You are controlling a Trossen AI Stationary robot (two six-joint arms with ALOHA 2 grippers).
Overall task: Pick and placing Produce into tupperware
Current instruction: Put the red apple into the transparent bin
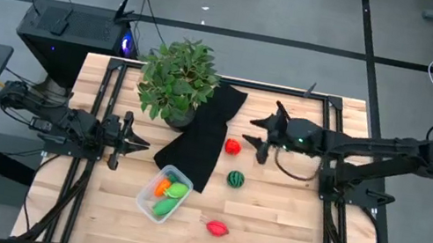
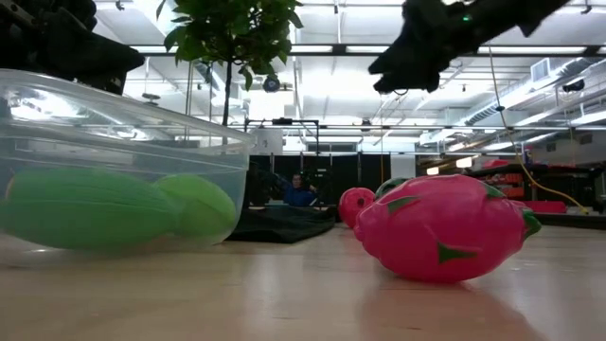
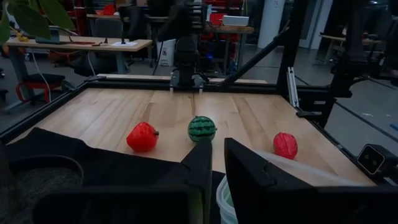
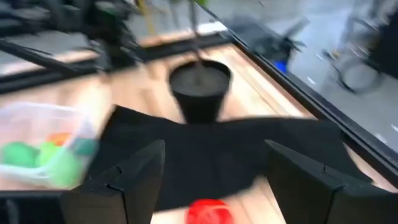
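Wooden table carries a red fruit just beside the spread-open right end effector; left end effector nearly closed, empty.

No legible text, label, brand, number or sign appears in any view. The tupperware, the toy produce and the black cloth carry no readable markings. Objects in the room beyond the table are too small or too blurred for any lettering on them to be read.
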